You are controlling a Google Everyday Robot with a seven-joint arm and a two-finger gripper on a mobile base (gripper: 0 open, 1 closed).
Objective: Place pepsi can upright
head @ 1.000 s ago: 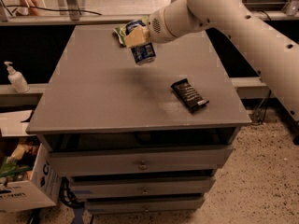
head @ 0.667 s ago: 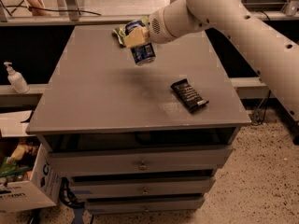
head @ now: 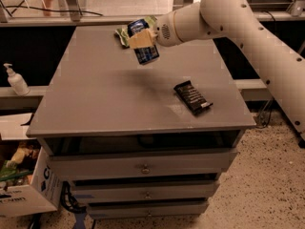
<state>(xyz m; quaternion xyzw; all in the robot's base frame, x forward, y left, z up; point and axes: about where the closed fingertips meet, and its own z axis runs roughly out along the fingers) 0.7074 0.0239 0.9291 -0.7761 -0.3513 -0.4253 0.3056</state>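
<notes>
Dark-blue pepsi can (head: pixel 147 55) is clamped in the tool (head: pixel 143 41), its lower half protruding below the tan fingers (head: pixel 139 38) (slightly tilted). Both hang above the bench's (head: pixel 114 104) far side.

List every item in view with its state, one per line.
pepsi can: gripped by the claw, lifted above the table, slightly tilted.
claw: shut on the pepsi can, over the table's far side.
green bag: lying behind the can.
black wrapper: lying flat on the table.
drawers: shut.
pump bottle: upright.
</notes>
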